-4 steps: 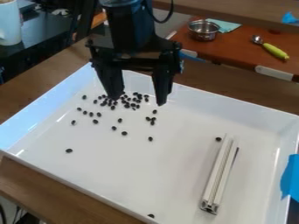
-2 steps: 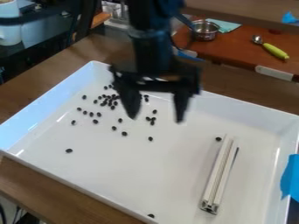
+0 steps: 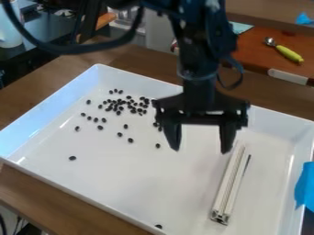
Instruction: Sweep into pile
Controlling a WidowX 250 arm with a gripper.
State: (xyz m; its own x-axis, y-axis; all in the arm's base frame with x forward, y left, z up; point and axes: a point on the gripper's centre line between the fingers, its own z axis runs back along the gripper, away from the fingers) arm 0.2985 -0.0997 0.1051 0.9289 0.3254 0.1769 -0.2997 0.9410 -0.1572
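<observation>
The black two-fingered hand (image 3: pixel 200 150), spread wide, has swung toward the long white plastic-looking bar (image 3: pixel 230 183), likely the sweeper.

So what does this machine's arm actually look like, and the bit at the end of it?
The arm is black and chunky, with a few small pale spots near its top. A thick dark cable loops out at its upper left, and a thinner one curves beside the lower part. The black tool has a wide crossbar and two fingers that taper downward.
</observation>
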